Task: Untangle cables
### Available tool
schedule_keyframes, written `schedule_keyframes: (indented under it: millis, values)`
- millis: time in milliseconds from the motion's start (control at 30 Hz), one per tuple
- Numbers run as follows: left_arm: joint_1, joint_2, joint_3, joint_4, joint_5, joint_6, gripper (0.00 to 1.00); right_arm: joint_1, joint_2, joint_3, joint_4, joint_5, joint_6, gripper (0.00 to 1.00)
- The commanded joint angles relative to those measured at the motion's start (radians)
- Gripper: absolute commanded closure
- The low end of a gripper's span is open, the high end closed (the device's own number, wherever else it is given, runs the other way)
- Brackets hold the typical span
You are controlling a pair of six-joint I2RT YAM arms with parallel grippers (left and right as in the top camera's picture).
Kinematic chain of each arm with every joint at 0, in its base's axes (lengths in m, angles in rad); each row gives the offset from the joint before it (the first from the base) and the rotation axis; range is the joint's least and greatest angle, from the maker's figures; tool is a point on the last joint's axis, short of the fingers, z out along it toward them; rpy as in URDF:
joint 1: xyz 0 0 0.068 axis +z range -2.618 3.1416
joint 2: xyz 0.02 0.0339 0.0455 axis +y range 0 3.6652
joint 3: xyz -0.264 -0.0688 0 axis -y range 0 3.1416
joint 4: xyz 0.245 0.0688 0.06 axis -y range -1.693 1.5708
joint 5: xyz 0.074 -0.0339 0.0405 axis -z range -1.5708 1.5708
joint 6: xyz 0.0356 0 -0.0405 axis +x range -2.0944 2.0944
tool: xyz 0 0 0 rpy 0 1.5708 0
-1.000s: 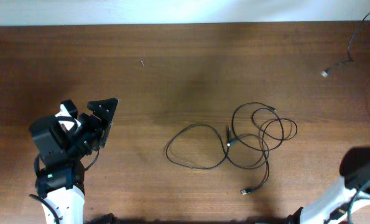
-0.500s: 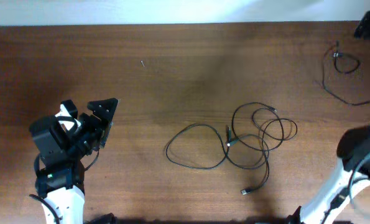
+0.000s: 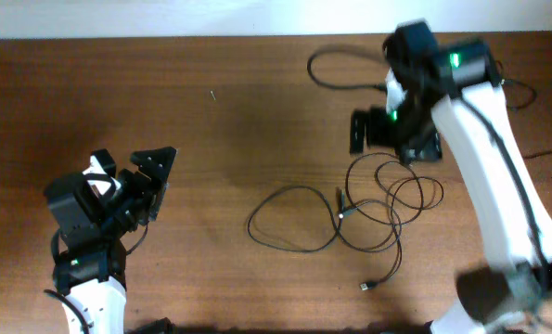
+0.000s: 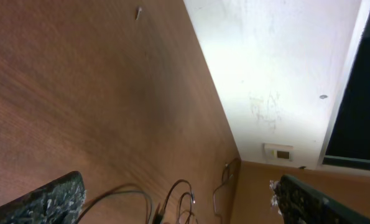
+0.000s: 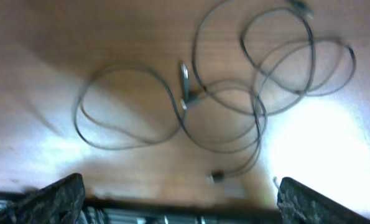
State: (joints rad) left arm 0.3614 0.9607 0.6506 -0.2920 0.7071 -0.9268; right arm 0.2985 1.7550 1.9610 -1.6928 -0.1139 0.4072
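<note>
The cables [image 3: 341, 211] lie on the brown table as thin black cords: a wide loop to the left, several smaller overlapping loops to the right, and a plug end [image 3: 368, 286] towards the front. My right gripper [image 3: 393, 141] hovers open just beyond the small loops, nothing between its fingers. Its wrist view looks down on the whole tangle of cables [image 5: 185, 102], with the right gripper [image 5: 185, 202] empty. My left gripper [image 3: 153, 176] stands open at the left, well clear. In its wrist view the cables [image 4: 183, 182] show far off between the left gripper [image 4: 178, 202] fingers.
A thin black cord [image 3: 336, 70] loops out from the right arm near the table's far edge. A tiny speck [image 3: 212, 94] lies at the back left. A white wall [image 4: 278, 74] rises behind the table. The right arm [image 3: 498, 176] stretches over the table's right side.
The right arm has swung in from the right edge to above the tangle, and its cord loop came along. The left arm and the tangled cables have not moved.
</note>
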Motion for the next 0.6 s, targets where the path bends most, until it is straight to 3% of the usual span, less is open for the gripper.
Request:
schedule_keyframes:
  millis: [0,33,100,200,233,333,367,400,467,533,567]
  values:
    - [0.003,0.001,-0.001,-0.003,0.004,0.016,0.01,0.091,-0.34,-0.276,0.01,0.126,0.241,0.02]
    - [0.003,0.001,-0.001,-0.003,0.004,0.016,0.01,0.123,-0.465,-0.44,0.067,0.126,0.344,0.02]
    - [0.003,0.001,-0.001,-0.003,0.004,0.016,0.01,0.141,-0.584,-0.64,0.19,0.11,0.387,0.02]
    - [0.003,0.001,-0.001,-0.003,0.004,0.016,0.01,0.141,-0.602,-0.895,0.457,0.119,0.387,0.05]
    - [0.003,0.001,-0.001,-0.003,0.004,0.016,0.01,0.14,-0.565,-0.973,0.53,0.155,0.387,0.2]
    - [0.003,0.001,-0.001,-0.003,0.004,0.016,0.01,0.138,-0.403,-1.034,0.66,0.162,0.394,0.32]
    - [0.003,0.001,-0.001,-0.003,0.004,0.016,0.01,0.138,-0.35,-1.034,0.659,0.126,0.468,0.46]
    - [0.003,0.001,-0.001,-0.003,0.004,0.016,0.01,0.138,-0.291,-1.034,0.66,0.08,0.582,0.5]
    - [0.003,0.001,-0.001,-0.003,0.004,0.016,0.01,0.14,-0.136,-1.034,0.669,-0.004,0.771,0.31]
    - [0.003,0.001,-0.001,-0.003,0.004,0.016,0.01,0.14,-0.019,-1.034,0.781,-0.101,0.735,0.3]
    - [0.003,0.001,-0.001,-0.003,0.004,0.016,0.01,0.14,0.017,-1.034,0.857,-0.152,0.684,0.24]
